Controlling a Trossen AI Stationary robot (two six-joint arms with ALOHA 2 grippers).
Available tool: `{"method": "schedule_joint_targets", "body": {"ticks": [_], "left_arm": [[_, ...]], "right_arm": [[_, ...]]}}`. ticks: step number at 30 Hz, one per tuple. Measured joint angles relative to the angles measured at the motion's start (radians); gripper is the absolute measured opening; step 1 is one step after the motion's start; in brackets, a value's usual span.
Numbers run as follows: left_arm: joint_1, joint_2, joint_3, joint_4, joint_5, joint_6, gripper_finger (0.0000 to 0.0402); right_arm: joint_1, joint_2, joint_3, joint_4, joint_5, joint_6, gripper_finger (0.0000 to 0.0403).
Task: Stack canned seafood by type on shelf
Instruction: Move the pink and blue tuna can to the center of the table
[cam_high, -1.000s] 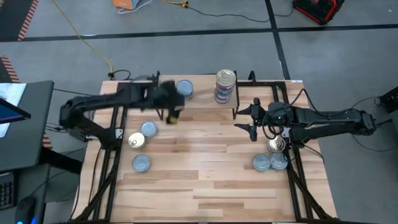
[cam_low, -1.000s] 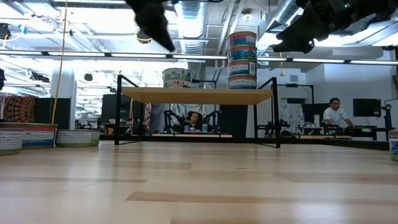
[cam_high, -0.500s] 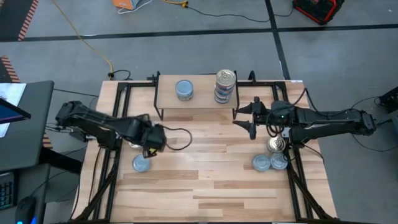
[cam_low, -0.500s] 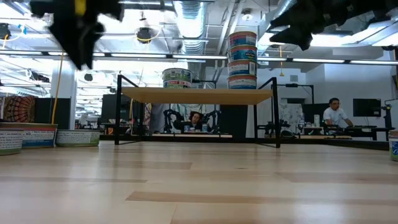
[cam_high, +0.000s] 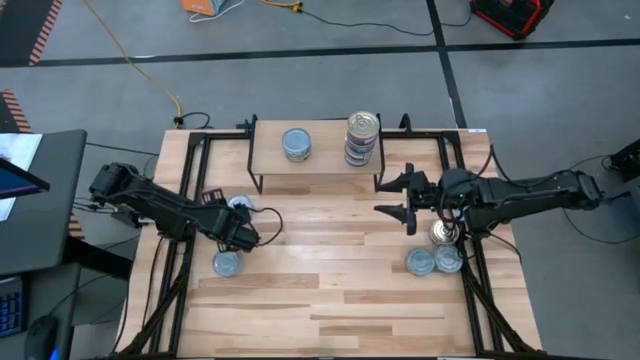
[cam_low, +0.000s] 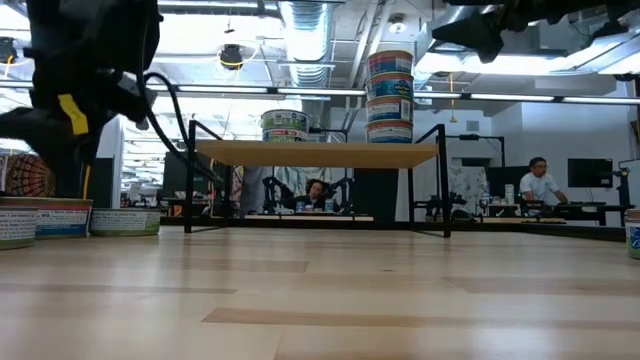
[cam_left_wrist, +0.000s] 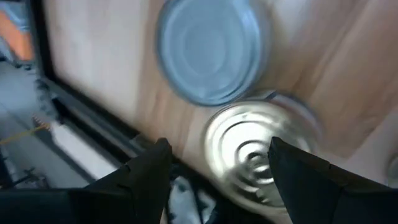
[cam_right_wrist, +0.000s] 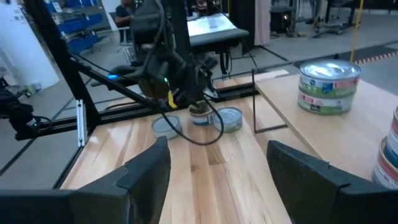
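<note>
2 stacks on the shelf (cam_high: 320, 165): blue tins (cam_high: 296, 143), red tins (cam_high: 362, 138). Left hand (cam_high: 243, 235), wide and empty, hovers over loose tins (cam_high: 227, 263) left of shelf, likely for pickup. Right hand (cam_high: 402, 200) wide, empty, waits right of shelf.

Surface (cam_high: 330, 290): pale wood planks, smooth satin finish. Tins (cam_left_wrist: 261, 155): shiny ribbed metal lids. Shelf (cam_high: 325, 150): light wood top.

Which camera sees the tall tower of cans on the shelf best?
The low view: the tall stack of cans stands side-on atop the shelf, its layers and labels countable. The high view shows its shiny top and part of its side. The right wrist view catches just its edge. The left wrist view misses it.
</note>
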Motion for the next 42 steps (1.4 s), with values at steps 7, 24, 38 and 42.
{"method": "schedule_joint_targets", "body": {"ticks": [7,24,38,42], "left_arm": [[0.000,0.000,-0.055,0.255,0.031,0.106,0.0254],[0.020,0.000,0.055,0.057,-0.048,0.028,0.0254],[0.014,-0.002,-0.083,0.169,0.016,0.149,0.0254],[0.015,-0.006,-0.086,0.331,0.002,0.210,0.0254]], "right_arm": [[0.003,0.000,0.000,0.004,0.000,-0.003,0.0289],[0.016,0.004,0.000,-0.002,-0.001,-0.003,0.0289],[0.015,0.005,0.000,-0.002,0.000,-0.003,0.0289],[0.015,0.005,0.000,-0.002,0.000,-0.003,0.0289]]}}
